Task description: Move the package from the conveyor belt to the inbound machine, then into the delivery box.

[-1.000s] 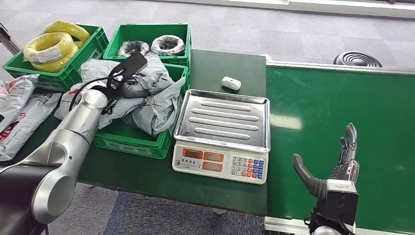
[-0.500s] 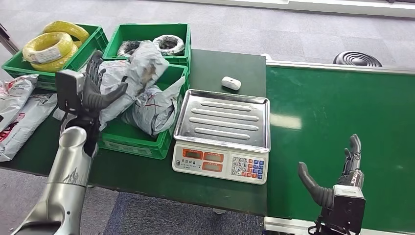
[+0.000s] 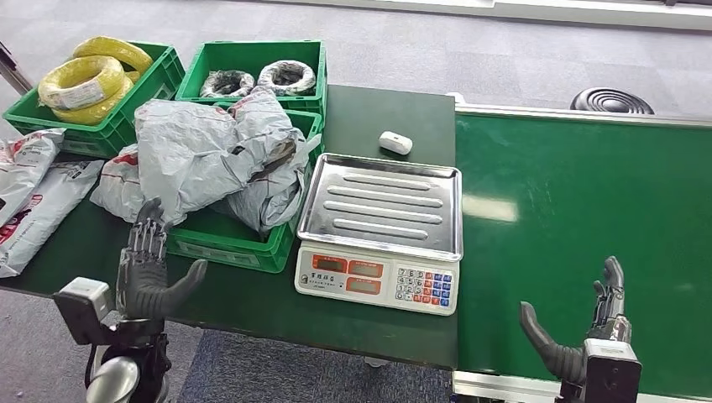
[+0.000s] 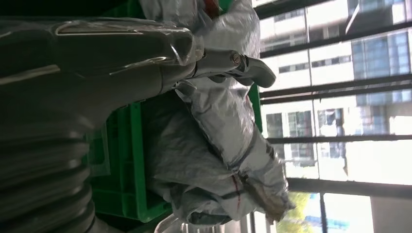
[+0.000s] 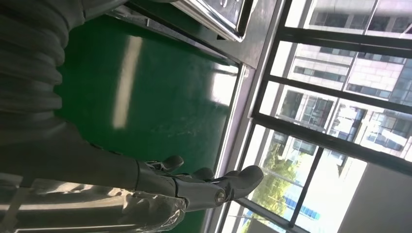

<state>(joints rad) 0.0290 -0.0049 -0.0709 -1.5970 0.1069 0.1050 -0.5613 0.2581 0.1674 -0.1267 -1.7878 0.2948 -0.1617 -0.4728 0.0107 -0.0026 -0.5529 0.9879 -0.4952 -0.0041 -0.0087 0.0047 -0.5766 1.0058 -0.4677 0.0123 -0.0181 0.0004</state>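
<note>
Waiting: conveyor belt (image 3: 588, 210) bare beside right hand (image 3: 588, 336); fingers apart, empty.
Left hand (image 3: 151, 269): spread, empty; grey packages (image 3: 218, 155) just ahead in green crate (image 3: 235, 248).

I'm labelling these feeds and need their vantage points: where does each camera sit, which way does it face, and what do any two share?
Head view: high on the body, facing down at the scale and conveyor belt; left hand and right hand show.
Left wrist view: behind the left hand, facing grey packages in the green crate.
Right wrist view: behind the right hand, over the belt.
Shared: head and left wrist views show packages and crate.
</note>
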